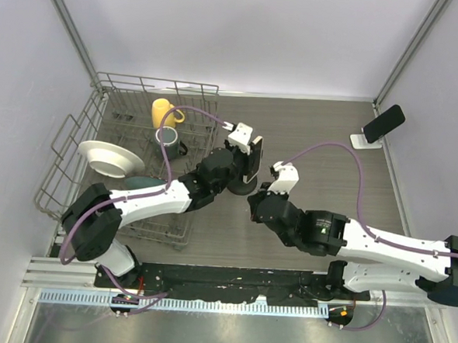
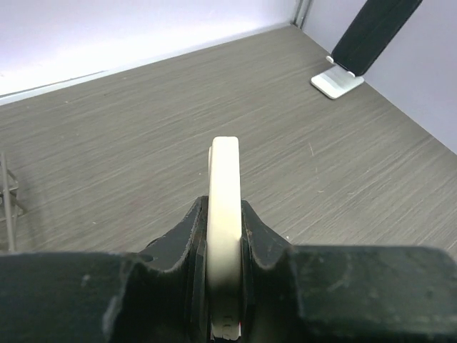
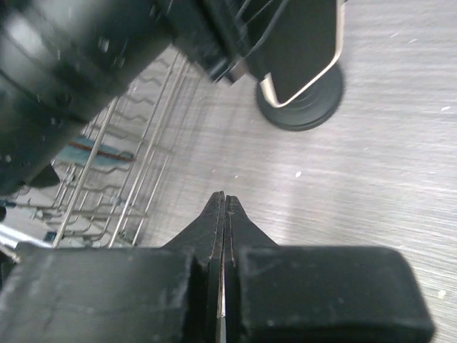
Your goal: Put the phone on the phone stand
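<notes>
Edgewise, phone [image 2: 224, 171] in left gripper [image 2: 223, 216], long axis along jaws.

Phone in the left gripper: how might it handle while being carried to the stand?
Probably rigid: the phone shows a straight, slim edge pinched in the left gripper. Its smooth faces and that narrow pinch may let it slip or pivot.

Grey wood-grain bench [image 1: 316, 138], cream-edged phone [image 2: 224, 204] with dark screen, white-based phone stand [image 1: 367, 139], yellow mug [image 1: 163, 111], white bowl [image 1: 109, 159], purple cables [image 1: 343, 145], grey wire dish rack [image 1: 157, 79]
</notes>
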Tool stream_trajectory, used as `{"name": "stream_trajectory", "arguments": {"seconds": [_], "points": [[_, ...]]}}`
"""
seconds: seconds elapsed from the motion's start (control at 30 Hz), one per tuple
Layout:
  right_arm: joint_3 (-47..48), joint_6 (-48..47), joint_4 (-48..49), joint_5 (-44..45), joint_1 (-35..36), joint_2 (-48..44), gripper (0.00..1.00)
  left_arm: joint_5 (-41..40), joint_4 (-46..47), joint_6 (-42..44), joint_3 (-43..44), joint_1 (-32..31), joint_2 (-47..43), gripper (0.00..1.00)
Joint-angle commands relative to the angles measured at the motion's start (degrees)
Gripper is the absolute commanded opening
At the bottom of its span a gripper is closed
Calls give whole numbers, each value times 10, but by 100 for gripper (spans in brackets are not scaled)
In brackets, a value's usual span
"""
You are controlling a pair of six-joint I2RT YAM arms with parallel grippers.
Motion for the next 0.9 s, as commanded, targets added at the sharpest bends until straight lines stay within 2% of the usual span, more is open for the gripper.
{"name": "stream_trajectory", "arguments": {"seconds": [0.0, 0.07, 0.1, 0.13, 0.17, 0.23, 0.27, 0.3, 0.37, 0.5, 0.63, 0.7, 0.77, 0.87], "points": [[72, 20, -98, 106, -3, -17, 1, -2, -17, 40, -51, 10, -12, 0], [75, -17, -116, 71, -52, -24, 1, 29, -30, 41, -55, 10, -24, 0], [75, -28, -126, 19, -79, -27, 2, 44, -49, 40, -55, 10, -31, 0], [67, -73, -120, -12, -102, -32, 7, 82, -56, 38, -55, 10, -45, 0], [52, -95, -112, -49, -144, -41, 26, 100, -58, 37, -59, 10, -51, 0], [45, -135, -106, -105, -175, -47, 43, 151, -68, 36, -64, 10, -72, 0], [41, -156, -97, -121, -196, -51, 58, 168, -72, 36, -69, 9, -78, 0], [31, -174, -86, -138, -204, -62, 62, 189, -79, 45, -71, 10, -86, 0], [18, -227, -42, -213, -226, -76, 67, 276, -90, 57, -74, 11, -105, 0], [-37, -278, 44, -367, -270, -119, 68, 406, -133, 95, -67, 26, -118, 0], [-78, -280, 89, -420, -273, -163, 70, 530, -143, 108, -57, 53, -132, 0], [-91, -279, 86, -429, -273, -169, 70, 620, -153, 110, -49, 77, -131, 0], [-99, -275, 81, -429, -272, -171, 70, 674, -166, 137, -32, 91, -124, 0], [-105, -272, 86, -423, -272, -171, 71, 770, -161, 116, -4, 125, -101, 0]]}}
